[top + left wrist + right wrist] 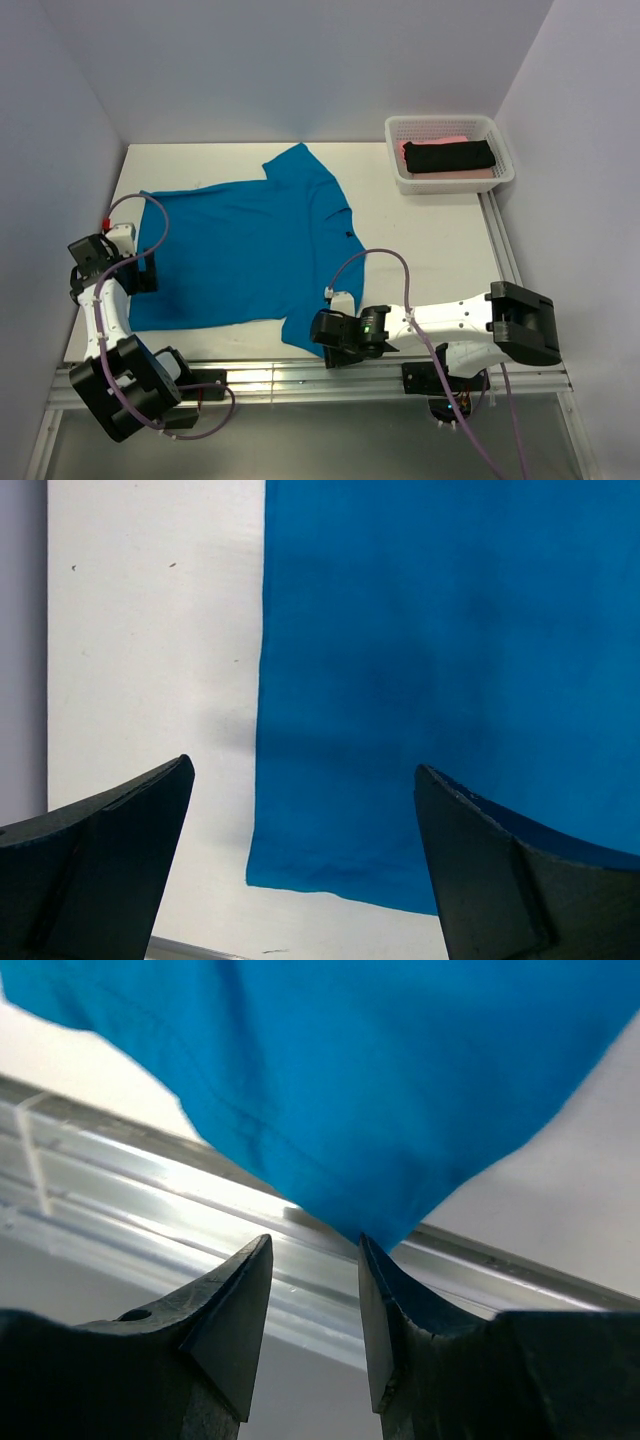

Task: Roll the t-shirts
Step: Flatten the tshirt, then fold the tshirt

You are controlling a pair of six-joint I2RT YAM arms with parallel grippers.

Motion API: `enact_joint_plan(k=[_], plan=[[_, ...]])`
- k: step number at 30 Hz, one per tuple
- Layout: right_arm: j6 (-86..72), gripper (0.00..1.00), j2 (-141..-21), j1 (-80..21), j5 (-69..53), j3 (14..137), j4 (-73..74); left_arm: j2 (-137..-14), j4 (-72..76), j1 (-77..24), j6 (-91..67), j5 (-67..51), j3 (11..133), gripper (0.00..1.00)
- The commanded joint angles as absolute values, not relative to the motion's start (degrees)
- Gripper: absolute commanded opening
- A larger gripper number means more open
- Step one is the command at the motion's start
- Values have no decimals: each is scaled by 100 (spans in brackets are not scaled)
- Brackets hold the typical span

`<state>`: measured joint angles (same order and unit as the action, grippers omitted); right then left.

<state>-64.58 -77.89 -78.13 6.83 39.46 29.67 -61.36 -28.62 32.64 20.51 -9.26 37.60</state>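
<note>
The left claw (302, 768) is hovering with its jaws spread wide, the hem corner of the blue t-shirt (250, 250) lying flat just ahead between them; the right claw (315, 1245) is hanging half parted and empty, a sleeve tip of the same shirt reaching to just ahead of its gap, over the front rail (120, 1160). The cloth is looking light, soft and limp; pinching it at hem and sleeve edges is probably offering the surest hold.
</note>
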Motion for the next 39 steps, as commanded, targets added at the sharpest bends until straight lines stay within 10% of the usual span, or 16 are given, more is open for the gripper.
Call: enact_joint_plan(k=[1,14,21,39], plan=[[-6671,47,-7866,-7884,1221,4175,3471,-6152,-2804,3375,2285,-1099,3753,97],[-6741,43,-8182,-7901,1310,4061,3455,-6170,-2900,3568,2417,-1266,3762,96],[-6680,2,-8104,-7893,1336,4192,3541,-6109,-3085,3595,2645,-1231,3683,94],[-6381,0,-7831,-7726,1187,4307,3551,-6266,-3516,4192,3348,-1090,3340,59]])
